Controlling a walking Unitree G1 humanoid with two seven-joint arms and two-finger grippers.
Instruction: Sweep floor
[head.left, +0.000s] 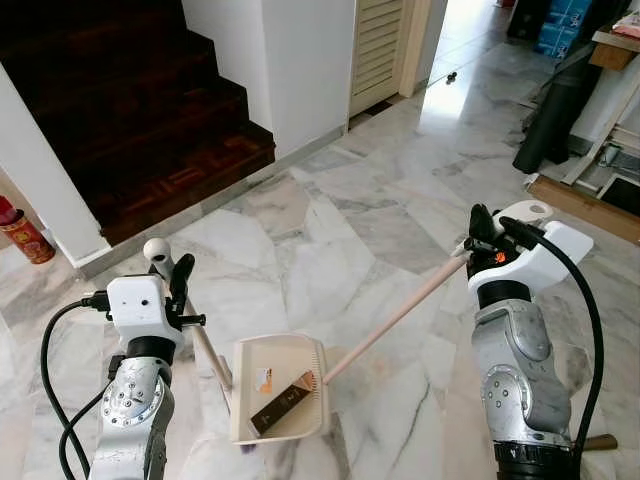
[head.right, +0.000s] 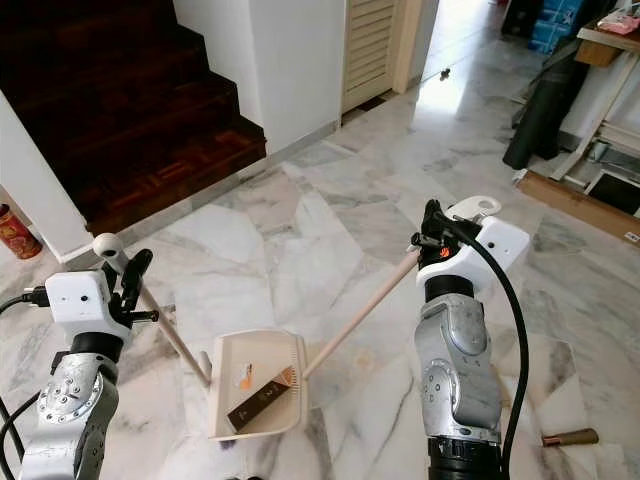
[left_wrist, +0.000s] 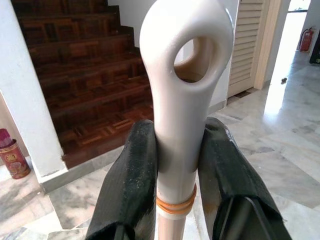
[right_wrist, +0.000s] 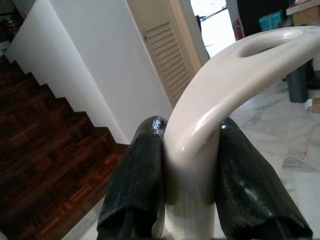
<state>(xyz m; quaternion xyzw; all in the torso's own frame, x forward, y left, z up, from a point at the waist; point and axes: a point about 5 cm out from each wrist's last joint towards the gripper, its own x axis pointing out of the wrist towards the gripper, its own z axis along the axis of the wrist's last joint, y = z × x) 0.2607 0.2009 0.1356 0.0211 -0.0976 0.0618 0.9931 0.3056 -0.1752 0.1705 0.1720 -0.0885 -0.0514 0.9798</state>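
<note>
Right gripper (right_wrist: 192, 185): its two black fingers (right_wrist: 135, 185) press on either side of a handle, clamped tight.
Dustpan handle (right_wrist: 215, 100): cream plastic, glossy, curving upward to a flattened end with an oval hanging hole.
Staircase (right_wrist: 45, 150): dark wooden steps, rising beside a white wall (right_wrist: 95, 65).
Louvred door (right_wrist: 170, 55): cream, past the wall.
Floor (right_wrist: 285, 135): pale marble, veined grey.

Both arms raised forward, left tool (left_wrist: 180, 170) and right tool (right_wrist: 192, 175) clamped.
</note>
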